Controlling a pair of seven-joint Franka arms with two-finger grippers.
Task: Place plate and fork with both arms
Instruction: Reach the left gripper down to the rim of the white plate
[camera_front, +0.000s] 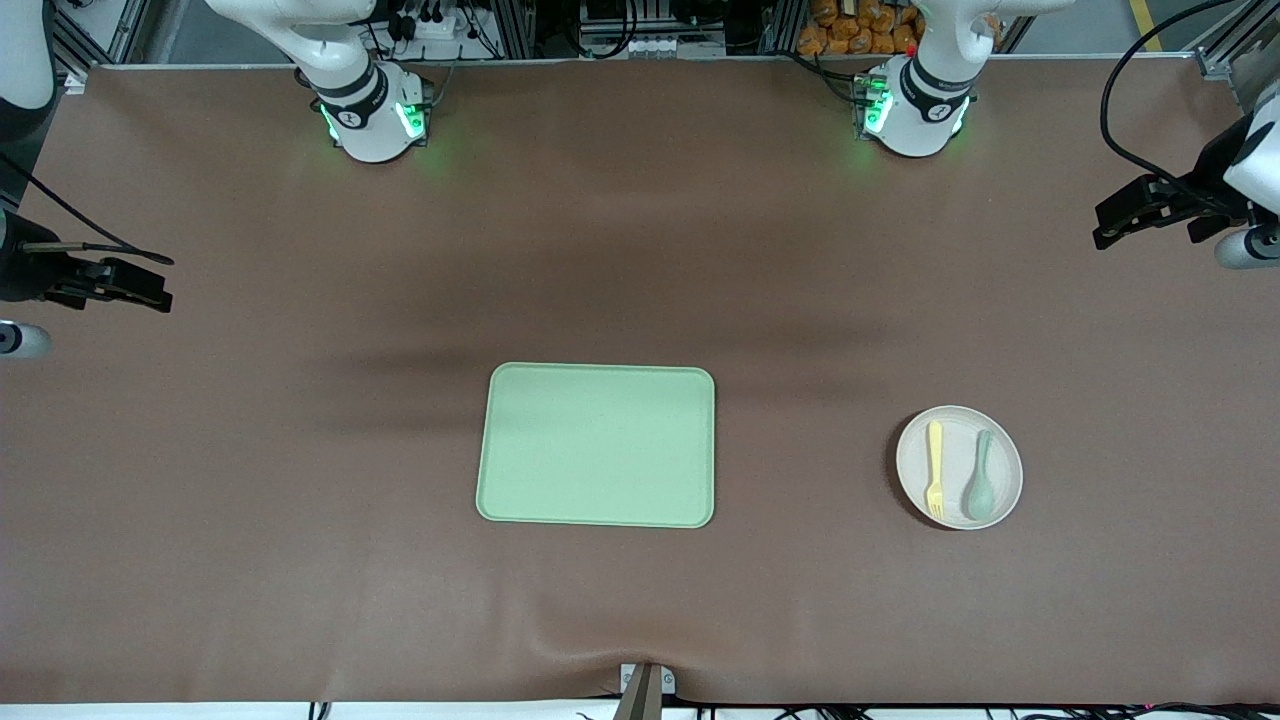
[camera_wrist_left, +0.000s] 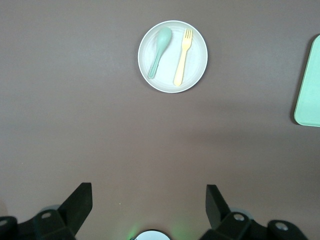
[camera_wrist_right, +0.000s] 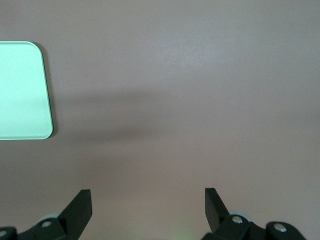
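Note:
The pale beige plate (camera_front: 1006, 470) lies on the brown table toward the left arm's end, beside the light-green tray (camera_front: 597, 445). The yellow fork (camera_front: 935, 470) and a pale-green spoon (camera_front: 981, 477) lie side by side on the plate. In the left wrist view the plate (camera_wrist_left: 170, 70), fork (camera_wrist_left: 183, 56) and spoon (camera_wrist_left: 160, 51) show well ahead of the fingers. My left gripper (camera_front: 1102, 228) (camera_wrist_left: 148, 192) is open and empty, high over the table's left-arm end. My right gripper (camera_front: 158, 290) (camera_wrist_right: 147, 196) is open and empty over the right-arm end.
The tray is bare and sits mid-table; its edge shows in the left wrist view (camera_wrist_left: 310, 85) and a corner in the right wrist view (camera_wrist_right: 22, 90). The arm bases with green lights stand along the table edge farthest from the front camera.

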